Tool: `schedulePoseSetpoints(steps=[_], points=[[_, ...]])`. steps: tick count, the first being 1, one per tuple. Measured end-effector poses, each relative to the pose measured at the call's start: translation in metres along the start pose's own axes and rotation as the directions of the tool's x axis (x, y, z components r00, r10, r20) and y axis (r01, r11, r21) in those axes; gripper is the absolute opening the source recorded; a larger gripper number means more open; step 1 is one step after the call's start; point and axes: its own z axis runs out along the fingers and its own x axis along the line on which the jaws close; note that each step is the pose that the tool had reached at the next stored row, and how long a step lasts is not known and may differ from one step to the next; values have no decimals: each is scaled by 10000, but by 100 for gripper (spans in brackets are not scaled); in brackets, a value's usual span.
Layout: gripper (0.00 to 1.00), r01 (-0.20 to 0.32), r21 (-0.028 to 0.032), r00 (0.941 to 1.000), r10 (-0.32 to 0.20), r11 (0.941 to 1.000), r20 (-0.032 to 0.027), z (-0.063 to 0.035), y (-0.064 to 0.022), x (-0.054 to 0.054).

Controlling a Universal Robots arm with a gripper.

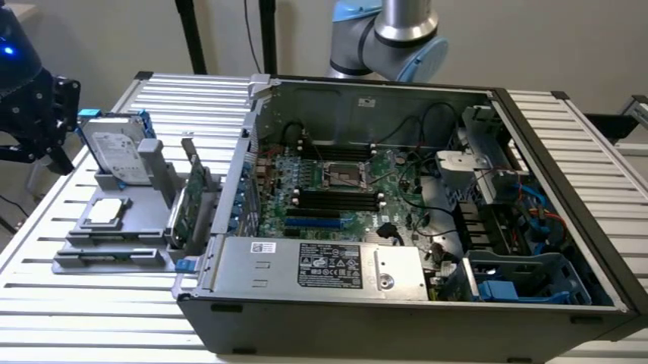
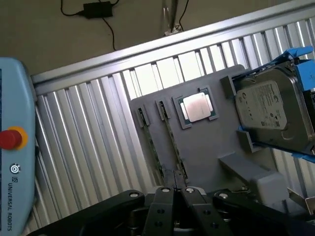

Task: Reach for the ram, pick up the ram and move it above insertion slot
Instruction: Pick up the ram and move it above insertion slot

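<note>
Holding nothing, the jaws are seen pressed together over the edge of the gray holder (image 2: 206, 147). The ram (image 1: 185, 216), as far as can be told, is stood on edge at left of the exterior view, in the holder's two long front slots.

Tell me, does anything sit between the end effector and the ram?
No. The shut end effector hangs at the exterior view's left edge; the ram stands on edge in the gray holder's two long front slots. Only open air lies between them.
</note>
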Motion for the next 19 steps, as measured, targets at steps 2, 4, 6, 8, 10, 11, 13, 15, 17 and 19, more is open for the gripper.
schedulePoseSetpoints(steps=[2,4,6,8,10,11,13,15,17,19], points=[[11,365,70,9993,-365,9993,5,8,0,-1],[11,726,149,9974,-726,9973,8,14,0,0],[11,1097,232,9940,-1097,9937,7,20,-1,0],[11,1460,315,9893,-1461,9888,5,27,-1,0],[11,1814,391,9834,-1815,9826,-2,32,-2,0],[11,1992,421,9799,-1994,9791,-5,36,-2,0],[11,2349,433,9720,-2350,9711,-19,39,-2,0],[11,2690,433,9631,-2692,9622,-33,41,-2,0],[11,3039,428,9527,-3040,9517,-47,43,-1,0],[11,3369,425,9415,-3370,9406,-59,44,-1,0]])
